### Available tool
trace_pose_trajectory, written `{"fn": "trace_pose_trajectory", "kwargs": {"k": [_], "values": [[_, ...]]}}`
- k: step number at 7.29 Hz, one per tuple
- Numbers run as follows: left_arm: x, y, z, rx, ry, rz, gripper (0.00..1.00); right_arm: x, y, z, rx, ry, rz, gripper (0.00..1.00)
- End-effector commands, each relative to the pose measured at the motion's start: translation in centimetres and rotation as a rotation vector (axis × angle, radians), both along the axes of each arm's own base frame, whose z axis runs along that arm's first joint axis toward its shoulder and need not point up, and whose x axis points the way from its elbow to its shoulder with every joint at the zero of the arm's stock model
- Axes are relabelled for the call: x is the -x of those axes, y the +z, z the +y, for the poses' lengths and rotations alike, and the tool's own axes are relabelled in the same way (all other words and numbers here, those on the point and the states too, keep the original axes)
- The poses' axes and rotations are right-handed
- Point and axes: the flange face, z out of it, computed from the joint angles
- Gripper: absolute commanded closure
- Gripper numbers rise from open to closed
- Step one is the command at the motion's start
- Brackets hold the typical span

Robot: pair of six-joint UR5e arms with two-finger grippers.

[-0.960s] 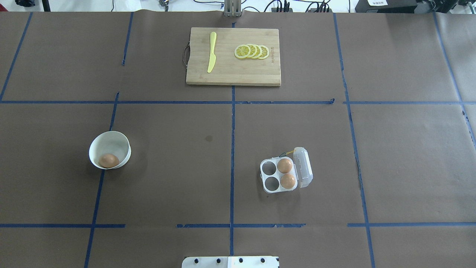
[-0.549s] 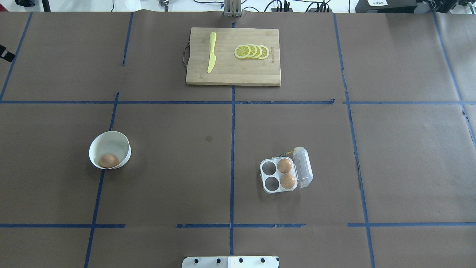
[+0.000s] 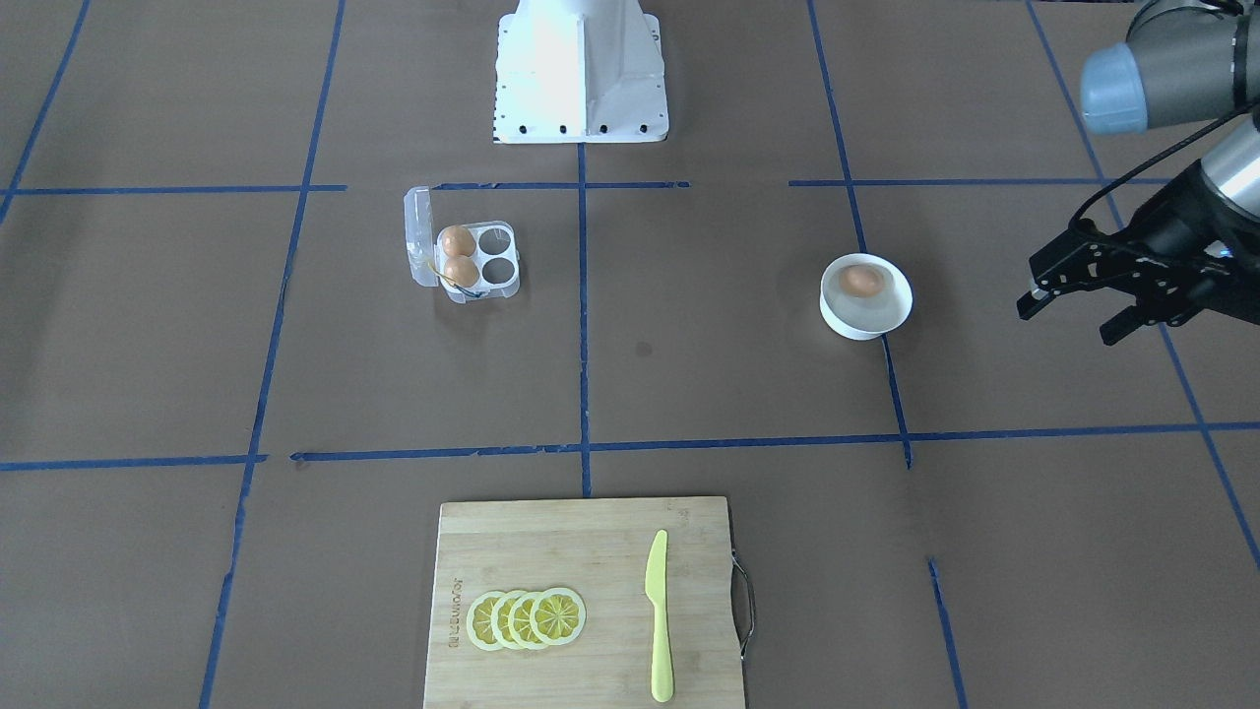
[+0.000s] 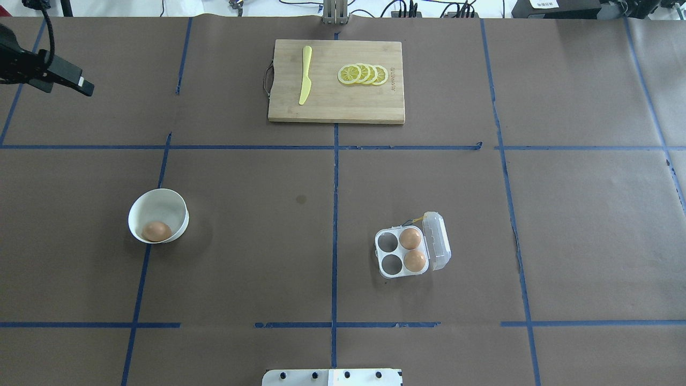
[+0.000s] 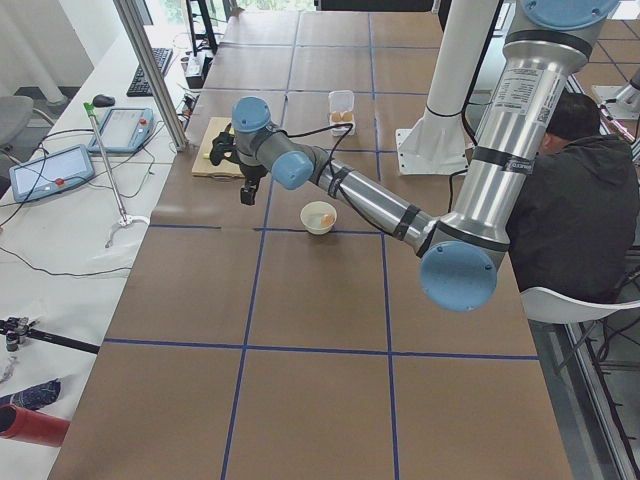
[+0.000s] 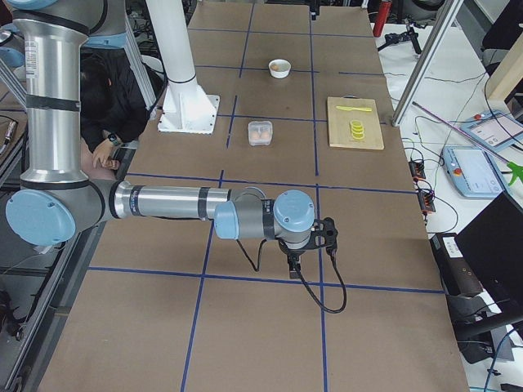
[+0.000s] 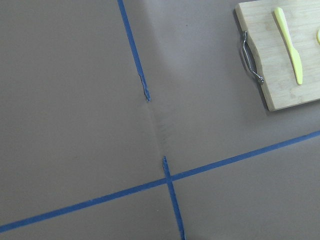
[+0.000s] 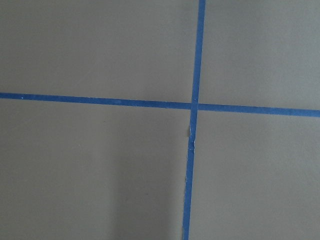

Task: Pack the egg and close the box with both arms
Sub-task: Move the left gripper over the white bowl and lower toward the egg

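Observation:
One orange-brown egg (image 4: pixel 156 231) lies in a white bowl (image 4: pixel 161 195) on the table's left half; it also shows in the front view (image 3: pixel 861 280). The clear box (image 4: pixel 388 266) stands right of centre with its lid (image 4: pixel 437 241) open to the right. Two eggs (image 4: pixel 410 238) fill its right-hand cups and the two left cups are empty. My left gripper (image 3: pixel 1068 323) is open and empty, in the air far out beyond the bowl; it shows at the overhead view's upper left edge (image 4: pixel 64 86). My right gripper (image 6: pixel 294 260) shows only in the right side view, open and empty.
A wooden cutting board (image 4: pixel 335 110) with a yellow knife (image 4: pixel 305 75) and lemon slices (image 4: pixel 363 74) lies at the far middle. The white pedestal base (image 3: pixel 579 69) stands at the near edge. Blue tape lines cross the brown table cover.
My left gripper has come into the overhead view from the upper left edge, moving right. The eggs, bowl and box have not moved.

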Motion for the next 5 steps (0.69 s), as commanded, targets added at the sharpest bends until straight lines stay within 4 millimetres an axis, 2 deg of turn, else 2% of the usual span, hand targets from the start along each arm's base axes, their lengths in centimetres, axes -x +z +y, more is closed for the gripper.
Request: {"fn": "trace_pose_trajectory", "kwargs": {"k": [1,3,4,5], "values": [[-5.4,-0.8,6.0,0.160,-0.120,-0.015,0.02,0.0,0.9,0.4,0.006,-0.007,0.001,0.00],[-13.8,0.2,9.5,0.255,-0.224,-0.090,0.01,0.1,0.3,0.2,0.002,-0.003,-0.003,0.00],[-16.3,0.8,10.8,0.264,-0.238,-0.117,0.01,0.1,0.1,0.1,-0.001,-0.003,-0.003,0.00],[-17.9,1.3,11.7,0.271,-0.219,-0.131,0.01,0.1,-0.1,-0.1,-0.006,-0.002,-0.003,0.00]]}}
